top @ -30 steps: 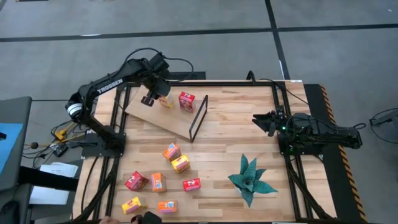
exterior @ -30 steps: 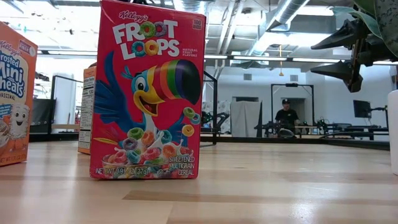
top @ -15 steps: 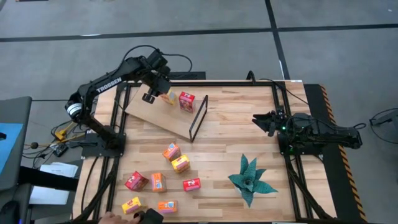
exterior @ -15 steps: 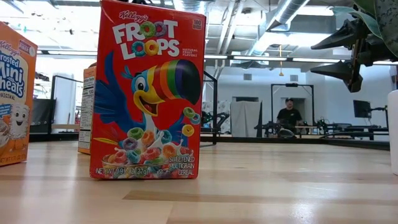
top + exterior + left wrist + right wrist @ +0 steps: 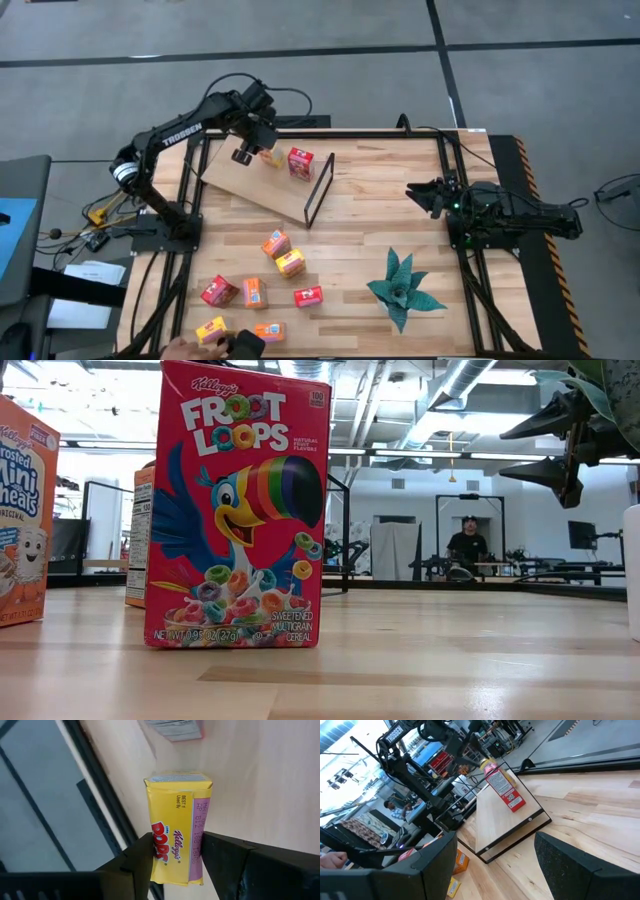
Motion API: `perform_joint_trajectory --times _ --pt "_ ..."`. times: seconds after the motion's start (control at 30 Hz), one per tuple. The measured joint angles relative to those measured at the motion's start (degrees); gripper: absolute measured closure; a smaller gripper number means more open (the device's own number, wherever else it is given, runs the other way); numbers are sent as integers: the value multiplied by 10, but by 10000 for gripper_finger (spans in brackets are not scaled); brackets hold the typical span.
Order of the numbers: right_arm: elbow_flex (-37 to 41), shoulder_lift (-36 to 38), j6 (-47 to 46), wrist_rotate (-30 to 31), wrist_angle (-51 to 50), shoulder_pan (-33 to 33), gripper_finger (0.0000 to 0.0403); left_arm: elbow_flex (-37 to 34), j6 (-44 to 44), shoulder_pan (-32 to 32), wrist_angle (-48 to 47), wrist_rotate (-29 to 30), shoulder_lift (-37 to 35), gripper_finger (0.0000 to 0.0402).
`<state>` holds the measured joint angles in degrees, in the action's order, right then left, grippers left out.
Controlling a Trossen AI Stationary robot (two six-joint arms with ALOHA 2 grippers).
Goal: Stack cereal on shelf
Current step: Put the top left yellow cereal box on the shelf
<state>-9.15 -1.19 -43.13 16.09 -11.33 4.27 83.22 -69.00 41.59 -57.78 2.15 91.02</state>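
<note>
Over the far left end of the shelf point(image 5: 262, 186) — a pale wooden board lying aslant on the slatted table point(image 5: 380, 215), with a thin black frame point(image 5: 318, 190) standing at its right end — the left gripper point(image 5: 250, 150) clamps a yellow cereal box point(image 5: 176, 827) between its dark fingers point(image 5: 141, 862). The wrist view shows the box's narrow side: "Pops" in red lettering on yellow, a pink strip beside it carrying a stamped best-by date. Just beside it on the board stands a red box point(image 5: 300, 163), upright, with a printed panel on its side. Seven more small boxes point(image 5: 283, 254) in red, orange and yellow lie scattered on the near left part of the table; a person's hand point(image 5: 205, 347) reaches in at the near edge by them. From table height, a red Froot Loops box point(image 5: 243, 510) fills the foreground — toucan, coloured rings. The right gripper point(image 5: 412, 192) hangs at the table's right side, fingers spread, holding nothing, well apart from a green plant point(image 5: 402, 288).
</note>
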Motion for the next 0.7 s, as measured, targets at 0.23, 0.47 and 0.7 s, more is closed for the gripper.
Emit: perform_joint_trajectory --times 0.23,0.47,0.7 --pt "0 0 0 5 0 0 111 0 13 0 -3 -6 0 256" --pt "0 0 0 5 1 0 111 0 50 0 -3 -9 0 256" --pt "0 0 0 5 6 0 111 0 56 -3 -1 -8 0 226"
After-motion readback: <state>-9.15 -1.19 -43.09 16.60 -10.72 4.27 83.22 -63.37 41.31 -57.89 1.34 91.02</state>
